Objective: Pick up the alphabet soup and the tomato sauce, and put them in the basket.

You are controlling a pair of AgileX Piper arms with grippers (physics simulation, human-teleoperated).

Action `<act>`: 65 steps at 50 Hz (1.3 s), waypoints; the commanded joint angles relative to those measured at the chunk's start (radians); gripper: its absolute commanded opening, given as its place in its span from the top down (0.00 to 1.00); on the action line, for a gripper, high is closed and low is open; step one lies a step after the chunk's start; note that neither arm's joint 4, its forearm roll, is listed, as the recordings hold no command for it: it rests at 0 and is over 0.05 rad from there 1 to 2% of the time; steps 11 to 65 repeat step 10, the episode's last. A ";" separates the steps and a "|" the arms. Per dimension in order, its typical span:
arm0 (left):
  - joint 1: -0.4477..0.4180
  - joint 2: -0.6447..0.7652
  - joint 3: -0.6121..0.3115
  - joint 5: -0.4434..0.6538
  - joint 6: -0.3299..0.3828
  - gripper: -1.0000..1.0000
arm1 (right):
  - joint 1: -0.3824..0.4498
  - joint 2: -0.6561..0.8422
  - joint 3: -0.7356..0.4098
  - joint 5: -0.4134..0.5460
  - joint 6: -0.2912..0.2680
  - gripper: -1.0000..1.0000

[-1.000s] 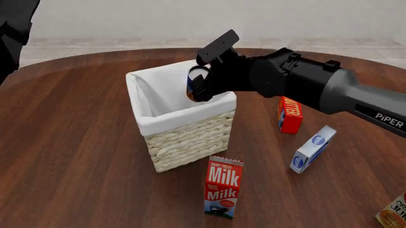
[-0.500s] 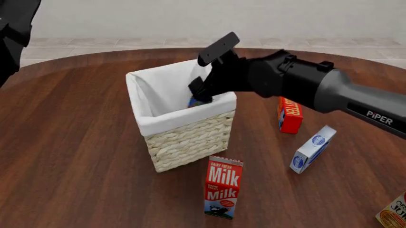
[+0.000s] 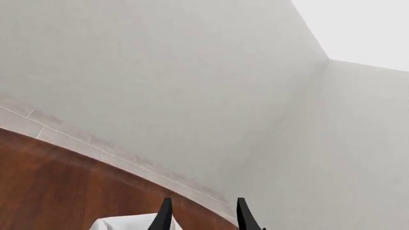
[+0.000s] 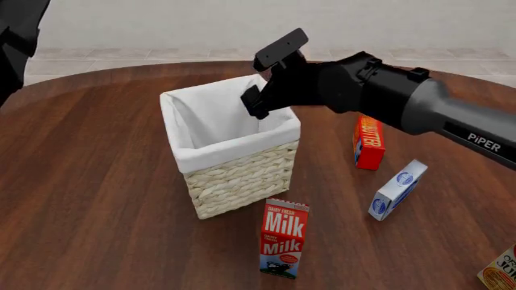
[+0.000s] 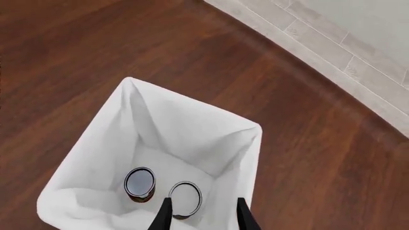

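Note:
The basket (image 4: 235, 174) stands mid-table, pale wicker with a white liner (image 5: 89, 153). In the right wrist view two cans stand upright on its floor, one with a darker silvery top (image 5: 139, 181) and one with a lighter top (image 5: 185, 196). Their labels are hidden, so I cannot tell the alphabet soup from the tomato sauce. My right gripper (image 4: 255, 104) hovers over the basket's far right corner, open (image 5: 201, 218) and empty. The left gripper (image 3: 203, 219) is open, raised and pointing toward the wall; in the front view only its arm (image 4: 16, 36) shows at the far left.
A milk carton (image 4: 284, 238) stands in front of the basket. A red butter box (image 4: 368, 142) and a blue-and-white box (image 4: 397, 189) sit to the right. An orange carton's corner (image 4: 501, 273) shows at the lower right edge.
A second ago my right gripper held the blue-and-orange can over the basket. It let go, the can dropped inside, and the gripper has risen a little.

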 commanded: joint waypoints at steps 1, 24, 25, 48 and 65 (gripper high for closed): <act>-0.005 0.005 -0.006 0.000 0.000 0.00 | 0.000 -0.009 -0.035 0.017 0.001 0.00; -0.010 0.003 -0.011 0.005 0.004 0.00 | 0.000 -0.026 -0.062 0.033 0.001 0.00; -0.010 0.003 -0.011 0.005 0.004 0.00 | 0.000 -0.026 -0.062 0.033 0.001 0.00; -0.010 0.003 -0.011 0.005 0.004 0.00 | 0.000 -0.026 -0.062 0.033 0.001 0.00; -0.010 0.003 -0.011 0.005 0.004 0.00 | 0.000 -0.026 -0.062 0.033 0.001 0.00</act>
